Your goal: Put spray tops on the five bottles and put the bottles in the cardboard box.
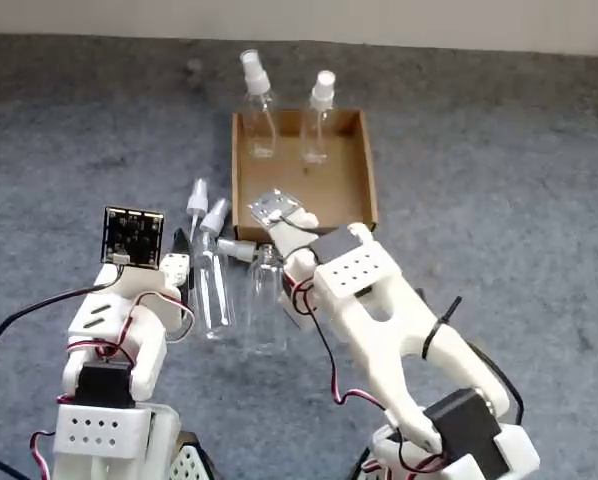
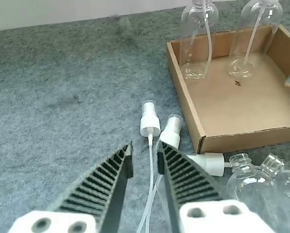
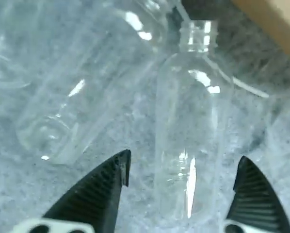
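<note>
Right wrist view shows bottle (image 3: 188, 121) between spread fingers (image 3: 101, 189).

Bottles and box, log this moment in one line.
cardboard box: two capped bottles standing inside | left gripper: nearly shut, by loose spray tops | right gripper: open, over uncapped bottle

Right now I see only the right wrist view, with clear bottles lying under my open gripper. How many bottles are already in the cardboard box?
Observer: Two bottles, both capped, stand upright at the far side of the cardboard box.
Operator: Where are the loose spray tops?
Observer: Three spray tops lie on the carpet, beside the box wall on the left arm's side.
Operator: And the left gripper?
Observer: The left gripper is nearly shut, low over the tubes of those tops.
</note>
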`<control>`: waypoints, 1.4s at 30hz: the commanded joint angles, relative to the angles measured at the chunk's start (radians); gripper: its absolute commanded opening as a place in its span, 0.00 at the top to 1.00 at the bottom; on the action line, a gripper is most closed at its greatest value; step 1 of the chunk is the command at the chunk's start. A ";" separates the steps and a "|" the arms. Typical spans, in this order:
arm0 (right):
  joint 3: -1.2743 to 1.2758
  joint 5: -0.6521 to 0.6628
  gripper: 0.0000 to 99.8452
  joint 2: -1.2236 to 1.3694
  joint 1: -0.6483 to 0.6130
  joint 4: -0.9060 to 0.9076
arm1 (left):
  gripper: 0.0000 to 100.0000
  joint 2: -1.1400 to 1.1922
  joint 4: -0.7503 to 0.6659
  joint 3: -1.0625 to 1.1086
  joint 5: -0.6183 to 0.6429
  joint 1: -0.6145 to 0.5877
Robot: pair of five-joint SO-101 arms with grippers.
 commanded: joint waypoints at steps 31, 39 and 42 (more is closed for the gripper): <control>0.269 0.482 0.93 -0.248 1.107 -0.067 | 0.95 -0.007 -0.023 -0.005 -0.011 -0.005; 0.269 0.509 0.88 -0.151 1.115 -0.054 | 0.95 -0.004 -0.020 -0.005 -0.011 -0.005; 0.269 0.509 0.77 -0.151 1.115 -0.012 | 0.95 -0.002 -0.021 -0.005 -0.011 -0.005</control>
